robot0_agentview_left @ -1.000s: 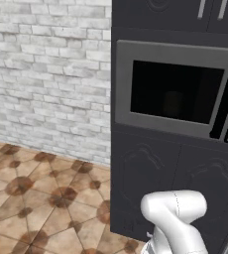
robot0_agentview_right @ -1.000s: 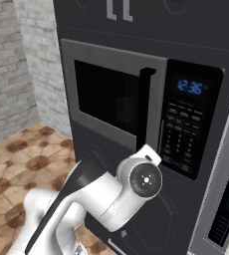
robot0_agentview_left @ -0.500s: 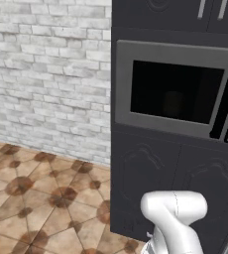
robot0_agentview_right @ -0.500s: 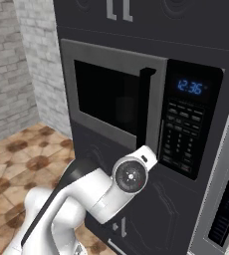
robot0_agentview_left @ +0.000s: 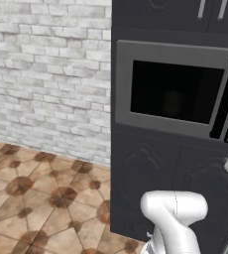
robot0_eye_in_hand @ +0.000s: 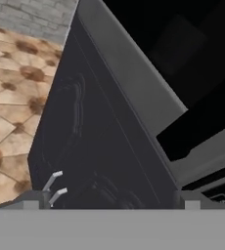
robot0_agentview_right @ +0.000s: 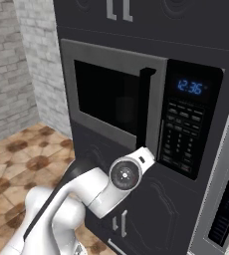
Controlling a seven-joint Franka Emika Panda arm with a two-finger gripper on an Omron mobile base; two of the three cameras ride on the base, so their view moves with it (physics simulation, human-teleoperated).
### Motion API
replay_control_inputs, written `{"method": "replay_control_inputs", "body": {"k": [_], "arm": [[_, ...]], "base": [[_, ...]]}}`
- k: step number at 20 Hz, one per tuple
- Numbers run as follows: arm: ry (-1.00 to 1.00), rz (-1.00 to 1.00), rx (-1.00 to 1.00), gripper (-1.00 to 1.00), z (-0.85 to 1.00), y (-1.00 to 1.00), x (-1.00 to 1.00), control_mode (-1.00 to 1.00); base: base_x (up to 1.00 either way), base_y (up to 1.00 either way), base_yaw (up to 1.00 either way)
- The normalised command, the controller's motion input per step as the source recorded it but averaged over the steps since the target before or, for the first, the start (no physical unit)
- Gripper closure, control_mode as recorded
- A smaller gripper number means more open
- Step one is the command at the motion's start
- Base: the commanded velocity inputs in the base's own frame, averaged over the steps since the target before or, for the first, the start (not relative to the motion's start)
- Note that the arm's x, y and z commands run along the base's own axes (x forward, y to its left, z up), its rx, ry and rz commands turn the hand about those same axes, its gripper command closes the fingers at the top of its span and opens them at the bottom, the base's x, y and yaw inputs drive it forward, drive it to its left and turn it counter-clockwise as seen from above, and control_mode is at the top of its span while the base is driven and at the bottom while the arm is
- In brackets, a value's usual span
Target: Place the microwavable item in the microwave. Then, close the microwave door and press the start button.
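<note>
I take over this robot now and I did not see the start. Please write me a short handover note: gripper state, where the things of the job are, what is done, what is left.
Gripper: open, holding nothing, pointed at the lower edge of the microwave door and the dark cabinet beneath.
Microwave: built into the dark cabinet wall; clock display lit.
Door: shut, handle on its right side.
Cup: a faint shape behind the black window, not clear enough to confirm.
Done: door closed.
Left: press the start button on the control panel.
</note>
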Motion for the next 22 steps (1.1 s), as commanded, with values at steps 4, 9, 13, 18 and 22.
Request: {"method": "replay_control_inputs", "body": {"k": [4, 9, 13, 18, 22], "arm": [[0.00, 0.00, 0.03, -1.00, -0.11, -0.19, 0.14, -1.00], [-0.02, 0.03, 0.07, -1.00, -0.07, -0.32, 0.01, -1.00], [0.00, 0.07, 0.08, -1.00, -0.12, -0.23, 0.05, -1.00], [0.00, 0.06, 0.08, -1.00, -0.13, -0.10, 0.15, -1.00], [0.00, 0.02, 0.06, -1.00, -0.10, -0.06, 0.21, -1.00]], "base": [[0.00, 0.00, 0.00], [0.00, 0.00, 0.00], [0.00, 0.00, 0.00], [0.00, 0.00, 0.00], [0.00, 0.00, 0.00]]}}
